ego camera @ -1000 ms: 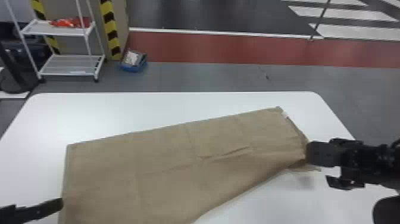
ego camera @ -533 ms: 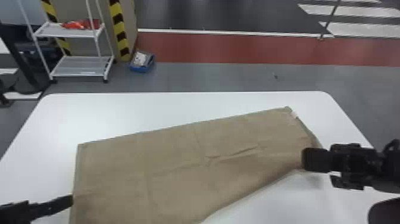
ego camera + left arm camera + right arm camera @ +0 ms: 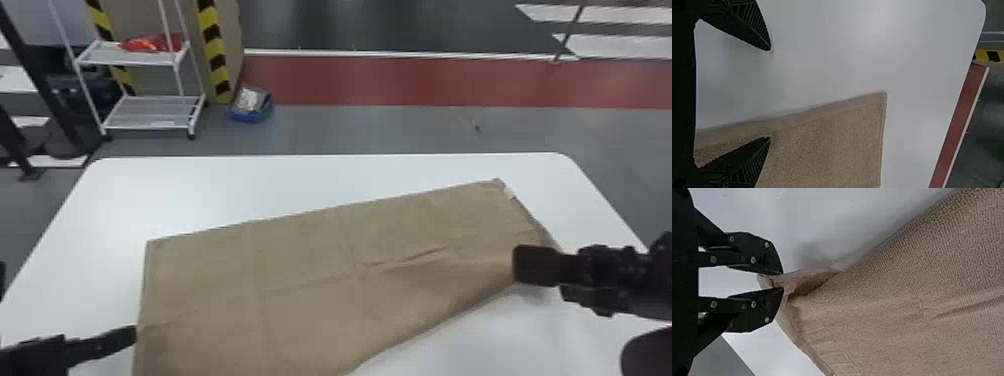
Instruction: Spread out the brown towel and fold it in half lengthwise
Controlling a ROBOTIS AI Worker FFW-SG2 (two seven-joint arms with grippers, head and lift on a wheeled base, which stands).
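Brown towel (image 3: 300, 280) lies broad across the counter (image 3: 275, 185), seen from the head camera with twelve o'clock straight ahead: its far edge climbs from nine o'clock towards two, and its near part runs out of sight at six. The left gripper (image 3: 770, 94), at eight o'clock, has its fingers spread wide and grips nothing; one sits over the towel's side, the other over bare counter. At four o'clock the right gripper (image 3: 782, 281) has its fingers drawn close on a bunched bit of towel at the tips.

I judge the spreading well along but unfinished: wrinkles run towards three o'clock, and the near edge slants up towards four instead of lying square. I can't tell whether the cloth is one layer throughout. As I read it, straightening that pinched end is left, then a clean lengthwise fold with the edges matched.
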